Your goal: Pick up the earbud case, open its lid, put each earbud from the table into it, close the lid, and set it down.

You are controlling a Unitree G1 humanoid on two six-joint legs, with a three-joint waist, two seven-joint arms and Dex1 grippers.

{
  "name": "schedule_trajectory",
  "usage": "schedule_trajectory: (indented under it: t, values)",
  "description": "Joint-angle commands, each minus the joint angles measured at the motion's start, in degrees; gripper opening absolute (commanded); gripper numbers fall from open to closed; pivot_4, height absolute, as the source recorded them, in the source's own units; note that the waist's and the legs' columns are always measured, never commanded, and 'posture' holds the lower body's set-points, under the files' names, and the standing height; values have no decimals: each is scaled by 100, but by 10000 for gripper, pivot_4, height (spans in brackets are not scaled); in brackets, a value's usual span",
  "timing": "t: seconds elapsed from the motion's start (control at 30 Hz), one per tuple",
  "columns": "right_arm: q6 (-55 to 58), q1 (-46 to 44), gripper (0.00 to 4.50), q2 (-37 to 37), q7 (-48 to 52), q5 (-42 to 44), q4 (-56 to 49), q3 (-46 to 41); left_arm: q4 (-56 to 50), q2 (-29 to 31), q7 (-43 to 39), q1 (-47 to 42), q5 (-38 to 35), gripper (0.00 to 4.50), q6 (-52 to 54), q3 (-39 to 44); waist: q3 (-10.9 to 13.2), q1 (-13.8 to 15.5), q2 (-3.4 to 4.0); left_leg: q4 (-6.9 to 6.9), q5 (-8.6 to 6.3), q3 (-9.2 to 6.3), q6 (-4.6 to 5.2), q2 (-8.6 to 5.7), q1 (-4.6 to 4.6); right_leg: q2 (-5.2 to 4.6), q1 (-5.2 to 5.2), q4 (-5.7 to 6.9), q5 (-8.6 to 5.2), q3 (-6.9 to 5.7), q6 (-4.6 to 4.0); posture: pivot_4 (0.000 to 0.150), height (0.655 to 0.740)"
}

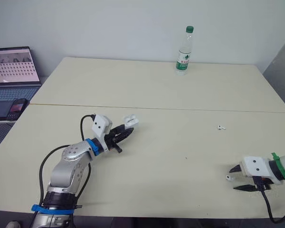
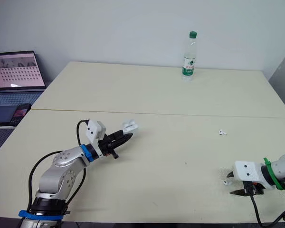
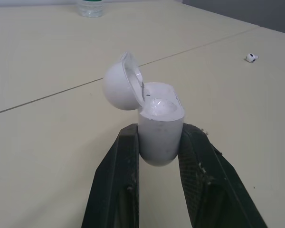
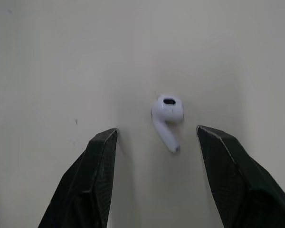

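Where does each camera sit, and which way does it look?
Left eye view: on head, facing forward and down at the table; both grippers show.
Right eye view: same, slightly offset.
Left wrist view: looks along the left gripper at the open case it holds.
Right wrist view: looks down past the open right gripper at an earbud.
Shared: second earbud, in left wrist and eye views.

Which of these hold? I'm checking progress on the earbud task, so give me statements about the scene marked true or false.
1. The left gripper grips the earbud case, lid open. True.
2. Both earbuds are inside the case. False: one earbud lies on the table between the fingers of the right gripper, the other earbud farther out.
3. The right gripper is shut on an earbud. False: it is open, touching neither.
4. A water bottle stands upright near the table's far edge. True.
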Motion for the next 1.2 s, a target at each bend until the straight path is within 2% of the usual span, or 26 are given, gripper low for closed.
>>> schedule_trajectory:
  t: [0.03, 0.2, 0.33, 0.73, 1.2]
  values:
    - [1200, -67, 28542, -258, -182, -106, -839, -112, 1, -11, -101, -38, 25, 7760, -274, 48, 0, 1, 0, 0, 0, -1, 0, 0, 0, -1, 0, 1, 0, 1, 0, 1500, 7362]
    - [2382, -146, 28542, -366, -354, -223, -1719, 215, 69, -43, -146, -14, 51, 7760, -380, 42, 0, 3, 0, 0, 0, -8, -1, 0, -4, -1, 0, 0, 0, 1, 0, 1500, 7362]
    - [2898, -254, 28542, -420, -472, -469, -1986, 592, 10, -54, -132, 2, 51, 7760, -359, 30, 0, 3, 0, 0, 0, -7, -1, -5, -8, -7, -1, -3, 0, -1, 0, 1500, 7362]
    - [3038, -1111, 28542, -356, -368, -1091, -1951, 1532, -93, -76, -50, -55, 71, 7760, -235, 17, -1, -8, -2, 4, 0, 0, 0, -4, -3, -6, -2, -3, 0, -9, 1, 1500, 7362]
    - [3081, -1260, 28542, -277, -332, -1297, -2262, 1708, 148, -105, -119, -59, 121, 7760, -414, 42, -1, -19, -3, 4, 0, -2, 0, -1, -3, -5, -2, -2, 0, -9, 0, 1500, 7362]
